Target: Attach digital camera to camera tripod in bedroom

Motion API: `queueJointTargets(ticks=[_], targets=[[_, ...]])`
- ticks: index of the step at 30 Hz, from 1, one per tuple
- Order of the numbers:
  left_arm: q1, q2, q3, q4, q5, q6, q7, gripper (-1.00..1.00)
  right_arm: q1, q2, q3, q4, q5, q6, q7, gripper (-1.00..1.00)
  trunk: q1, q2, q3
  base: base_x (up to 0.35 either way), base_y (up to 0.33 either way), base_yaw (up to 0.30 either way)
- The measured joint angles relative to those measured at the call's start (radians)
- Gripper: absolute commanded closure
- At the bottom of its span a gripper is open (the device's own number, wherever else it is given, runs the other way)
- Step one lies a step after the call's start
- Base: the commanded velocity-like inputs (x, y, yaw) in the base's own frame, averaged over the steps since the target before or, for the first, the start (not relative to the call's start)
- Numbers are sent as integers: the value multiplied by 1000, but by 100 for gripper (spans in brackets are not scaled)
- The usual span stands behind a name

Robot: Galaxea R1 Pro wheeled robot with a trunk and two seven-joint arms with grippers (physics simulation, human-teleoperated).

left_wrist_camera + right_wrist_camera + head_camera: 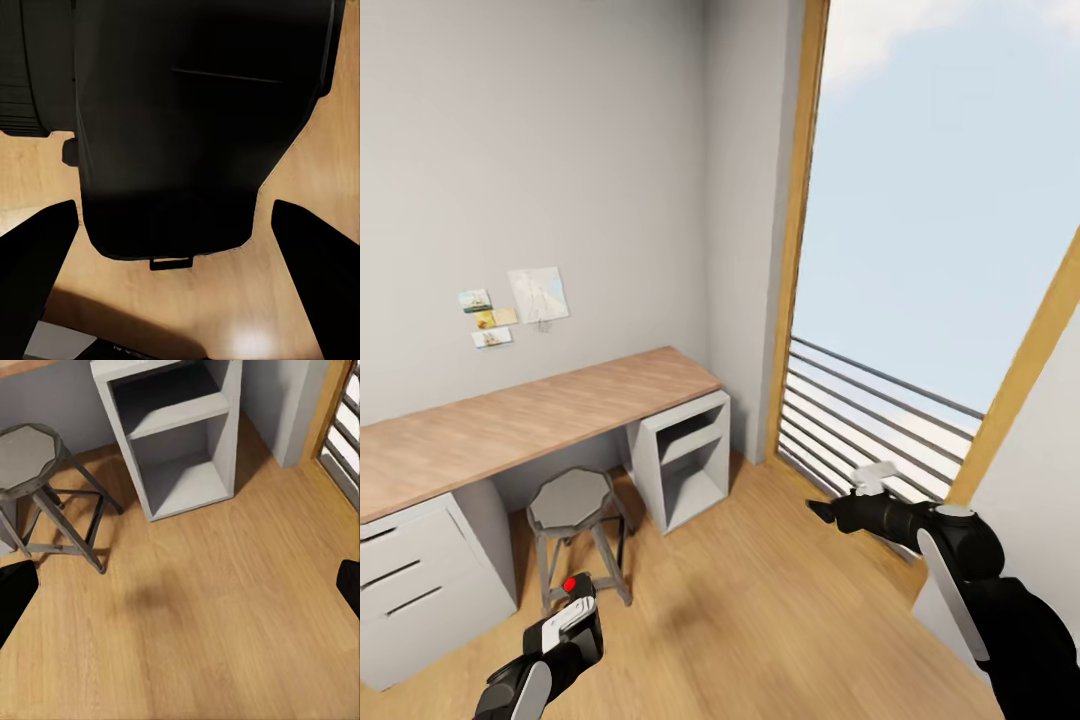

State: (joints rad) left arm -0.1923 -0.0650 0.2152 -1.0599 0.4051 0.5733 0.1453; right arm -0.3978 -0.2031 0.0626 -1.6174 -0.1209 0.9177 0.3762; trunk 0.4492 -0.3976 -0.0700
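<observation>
Nearest us, our left end effector (565, 625) grasps the digital camera (572, 598), red button up, low over the floor (760, 610). It looks rigid and light; we'd grip the body, sparing the lens. No readable markings. Right end effector (822, 510): released, empty. Beyond: stool (572, 500), tabletop (510, 420), window (920, 230).

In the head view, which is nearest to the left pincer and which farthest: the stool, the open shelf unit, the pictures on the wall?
From the left pincer, holding the digital camera:
1. Stool, just beyond it.
2. Open shelf unit, at the desk's right end.
3. Pictures, on the wall above the desk.
</observation>
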Motion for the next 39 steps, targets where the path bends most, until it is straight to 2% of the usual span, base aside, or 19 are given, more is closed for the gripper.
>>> queueJointTargets(ticks=[39], targets=[[0, 0, -1, 0, -2, 0, 2, 100, 0, 0, 0, 0, 0, 0, 0, -100, 0, 0, 0, 5, 0, 286]])
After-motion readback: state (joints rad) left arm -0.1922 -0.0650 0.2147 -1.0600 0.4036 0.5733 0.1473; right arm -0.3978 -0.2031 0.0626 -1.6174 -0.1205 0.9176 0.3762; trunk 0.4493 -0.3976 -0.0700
